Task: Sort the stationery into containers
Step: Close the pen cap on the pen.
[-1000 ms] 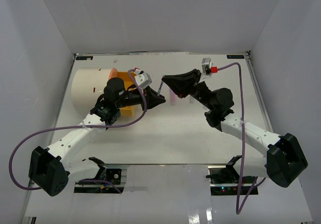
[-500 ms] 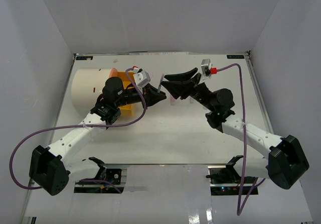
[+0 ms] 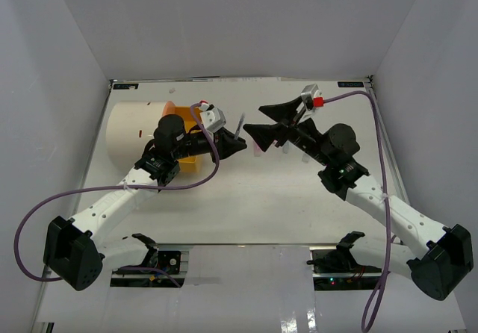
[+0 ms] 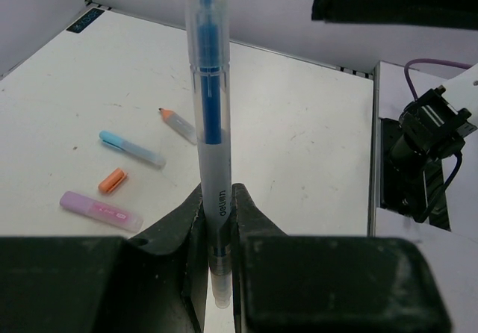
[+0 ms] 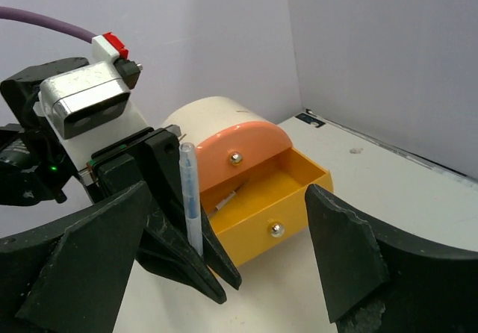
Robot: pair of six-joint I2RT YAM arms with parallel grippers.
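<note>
- One pen (image 4: 208, 124), clear with a blue core, is held upright in the middle of the left wrist view. It is grasped near its lower end by the clenched jaws of the left gripper (image 4: 216, 202).
- The jaws of the right gripper (image 3: 252, 119) are spread wide and hold nothing. In the overhead view they are seen just right of the pen, apart from it.
- Four loose pieces are counted on the surface (image 4: 299, 139) at the left of the left wrist view:
  - one light blue marker (image 4: 131, 148)
  - one short orange piece (image 4: 113, 181)
  - one pink marker (image 4: 101, 210)
  - one short clear piece with an orange tip (image 4: 178, 125)
- One cream drum (image 5: 202, 113) with an orange face (image 5: 250, 140) is seen at the centre of the right wrist view.
- One orange drawer (image 5: 299, 180) is pulled out below the face.
- Two brass knobs are counted, one on the face (image 5: 236, 156) and one on the drawer front (image 5: 277, 230).
- The pen's top is cut off by the upper frame edge of the left wrist view, and its lower tip is blurred.
- A thin pale item (image 5: 228, 195) lies inside the drawer; what it is cannot be made out.
- In the overhead view the drawer is largely hidden by the left arm. Of the loose pieces, the pink marker and two paler ones are seen there, under the right gripper.
</note>
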